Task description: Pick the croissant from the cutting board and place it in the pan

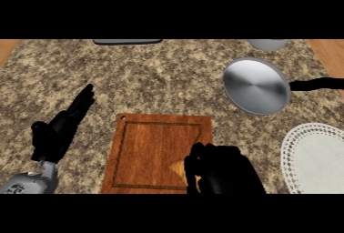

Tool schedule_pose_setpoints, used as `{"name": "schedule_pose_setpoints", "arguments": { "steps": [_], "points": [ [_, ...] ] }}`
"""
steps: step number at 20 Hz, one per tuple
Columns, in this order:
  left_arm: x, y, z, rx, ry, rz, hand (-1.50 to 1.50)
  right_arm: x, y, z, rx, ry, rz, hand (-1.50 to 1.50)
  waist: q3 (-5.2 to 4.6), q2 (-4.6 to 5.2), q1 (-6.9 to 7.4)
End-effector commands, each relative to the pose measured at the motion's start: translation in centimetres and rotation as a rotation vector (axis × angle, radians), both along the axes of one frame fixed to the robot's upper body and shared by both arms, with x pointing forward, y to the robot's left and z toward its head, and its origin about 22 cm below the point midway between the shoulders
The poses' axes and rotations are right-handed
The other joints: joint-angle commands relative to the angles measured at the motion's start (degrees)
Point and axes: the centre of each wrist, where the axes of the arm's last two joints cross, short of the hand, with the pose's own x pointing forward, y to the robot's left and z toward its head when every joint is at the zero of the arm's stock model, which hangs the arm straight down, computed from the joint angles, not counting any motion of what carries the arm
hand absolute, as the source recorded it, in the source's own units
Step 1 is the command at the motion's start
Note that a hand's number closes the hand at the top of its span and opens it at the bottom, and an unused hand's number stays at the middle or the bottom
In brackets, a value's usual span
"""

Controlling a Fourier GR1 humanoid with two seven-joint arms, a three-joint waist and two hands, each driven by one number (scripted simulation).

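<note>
On the cutting board [148, 145], the right hand [222, 170] curls round the croissant [177, 169], its exposed tip pointing left.

Tan croissant [177, 169] on wooden cutting board [151, 150], steel pan [256, 86] apart

A kitchen: speckled stone counter [154, 77], wooden cutting board [151, 150], steel pan [256, 85].

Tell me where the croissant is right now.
In the head view, the croissant lies on the lower right of the cutting board, mostly hidden by the right hand curled round it.
</note>
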Motion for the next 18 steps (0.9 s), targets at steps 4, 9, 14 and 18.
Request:
{"name": "schedule_pose_setpoints", "arguments": {
  "steps": [4, 9, 14, 18],
  "points": [
    [0.6, -0.6, 0.8, 0.007, -0.015, -0.026, 0.00, -1.2, -3.3, 1.0, 0.169, -0.079, -0.191, 1.50, 0.00, 0.73, 1.43],
    [1.7, -0.8, 1.8, -0.005, -0.024, -0.025, 0.00, 2.6, -5.8, 0.6, 0.337, -0.091, -0.259, 1.50, 0.08, 1.12, 2.10],
    [0.5, -0.6, -0.4, -0.001, -0.003, -0.044, 0.00, 6.7, -8.0, -1.3, 0.357, -0.086, -0.250, 1.50, -0.01, 0.94, 2.40],
    [1.1, -1.0, 0.3, 0.005, -0.034, -0.046, 0.00, 11.2, -11.9, -3.3, 0.290, -0.132, -0.330, 1.50, 0.00, 1.05, 2.60]
  ]
}}
